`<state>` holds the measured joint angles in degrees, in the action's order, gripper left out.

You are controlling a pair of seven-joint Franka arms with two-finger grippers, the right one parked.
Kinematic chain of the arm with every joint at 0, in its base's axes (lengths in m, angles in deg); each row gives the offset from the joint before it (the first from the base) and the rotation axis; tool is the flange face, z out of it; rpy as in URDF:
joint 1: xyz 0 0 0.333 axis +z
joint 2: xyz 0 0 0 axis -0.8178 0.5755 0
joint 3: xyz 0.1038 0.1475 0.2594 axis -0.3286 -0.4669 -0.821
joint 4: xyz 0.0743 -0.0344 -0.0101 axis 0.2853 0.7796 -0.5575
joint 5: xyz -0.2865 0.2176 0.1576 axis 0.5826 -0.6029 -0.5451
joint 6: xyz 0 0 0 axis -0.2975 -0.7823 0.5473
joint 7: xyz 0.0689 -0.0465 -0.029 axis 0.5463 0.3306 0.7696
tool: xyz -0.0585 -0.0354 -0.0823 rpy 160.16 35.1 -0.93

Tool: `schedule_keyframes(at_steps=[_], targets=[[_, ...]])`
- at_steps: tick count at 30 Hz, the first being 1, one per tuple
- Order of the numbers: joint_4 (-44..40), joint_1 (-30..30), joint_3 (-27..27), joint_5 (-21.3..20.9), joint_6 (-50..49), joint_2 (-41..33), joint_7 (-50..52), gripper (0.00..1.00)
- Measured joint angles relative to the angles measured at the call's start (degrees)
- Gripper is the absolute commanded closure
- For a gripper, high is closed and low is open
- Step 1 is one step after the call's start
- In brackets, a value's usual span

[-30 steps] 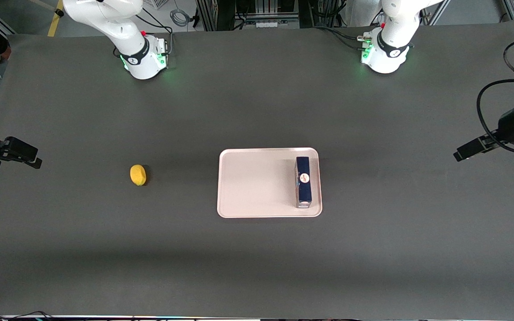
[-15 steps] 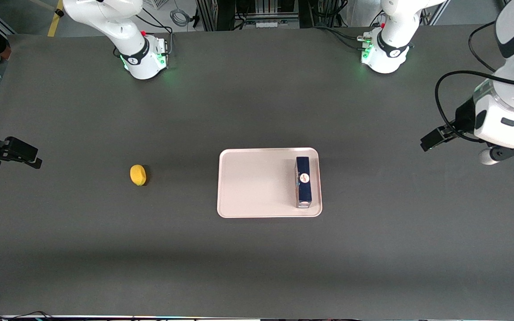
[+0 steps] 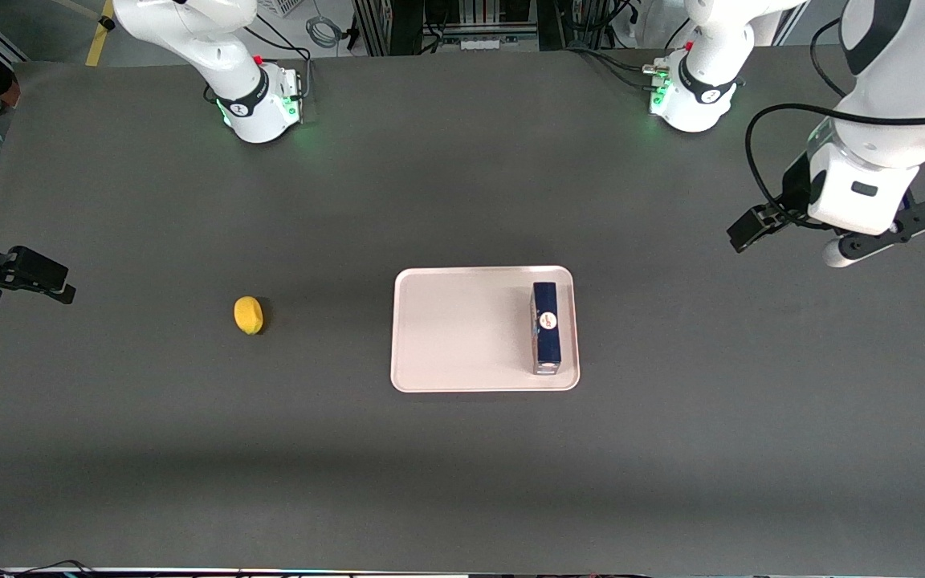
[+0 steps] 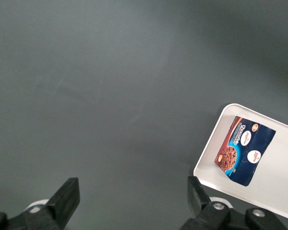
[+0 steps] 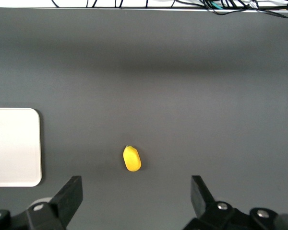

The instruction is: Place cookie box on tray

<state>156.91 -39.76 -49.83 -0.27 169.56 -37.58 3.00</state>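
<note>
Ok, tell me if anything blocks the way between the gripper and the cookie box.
Nothing visible does. The gripper is open and empty, above bare table toward the working arm's end. The cookie box already stands on edge on the tray. The yellow lump lies toward the parked arm's end.

Yellow lump point(image 5: 132, 159) beside tray point(image 5: 14, 146)
</note>
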Motion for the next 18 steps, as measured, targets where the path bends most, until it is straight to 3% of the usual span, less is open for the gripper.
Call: schedule_keyframes(at_steps=[11, 18], targets=[[0.5, -1.0, -1.1, 0.0, 0.6, -0.3, 0.2, 0.00], [0.6, -13.9, -15.7, 0.0, 0.6, -0.3, -0.7, 0.00]])
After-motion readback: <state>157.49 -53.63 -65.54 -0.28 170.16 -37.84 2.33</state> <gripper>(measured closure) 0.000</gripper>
